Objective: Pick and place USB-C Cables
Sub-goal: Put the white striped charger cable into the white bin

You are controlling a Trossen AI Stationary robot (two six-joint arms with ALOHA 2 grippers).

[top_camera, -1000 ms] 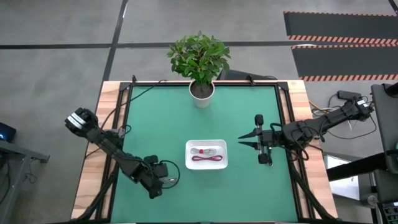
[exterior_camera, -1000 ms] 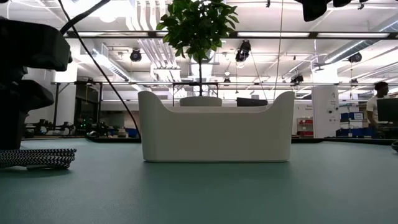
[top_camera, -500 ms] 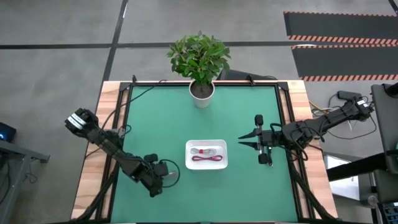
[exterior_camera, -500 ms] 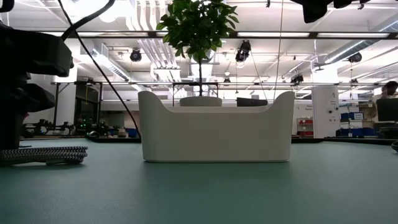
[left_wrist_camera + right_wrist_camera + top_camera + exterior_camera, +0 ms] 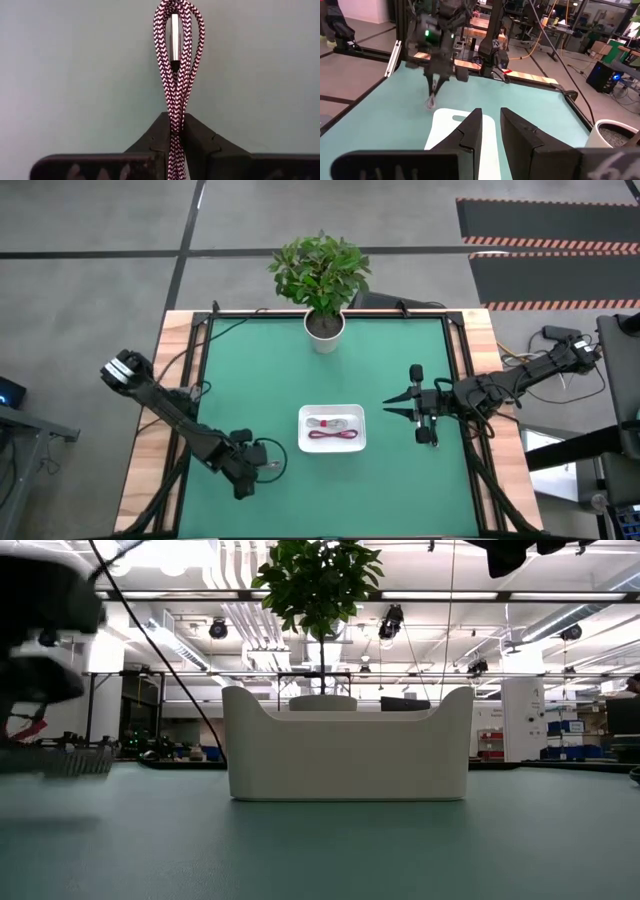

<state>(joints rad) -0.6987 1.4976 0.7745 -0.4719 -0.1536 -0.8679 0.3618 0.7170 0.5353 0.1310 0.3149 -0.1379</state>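
- Left tool [image 5: 262, 467] is hanging over the near-left part of the green worktop [image 5: 250, 370], just left of the white tray [image 5: 332, 429]; its fingers [image 5: 160, 135] are pinching shut on a woven cable bundle [image 5: 177, 60].
- In the left wrist view that bundle is showing a dark-and-pale braid with a pinkish tint, looped, with a metal plug lying inside the loop; it is sticking out past the fingertips over bare worktop.
- In the right wrist view the same bundle is dangling from the left tool, clear of the worktop surface, close beside the tray's short end.
- White tray is sitting near the worktop centre, holding a white-grey cable [image 5: 333, 421] toward the far side and a magenta-pink cable [image 5: 333, 437] toward the near side, lying side by side.
- Right tool [image 5: 391, 408] is waiting to the right of the tray, pointing at it, fingers slightly parted with nothing between them.
- Potted plant [image 5: 322, 275] is standing at the far edge of the worktop, behind the tray.
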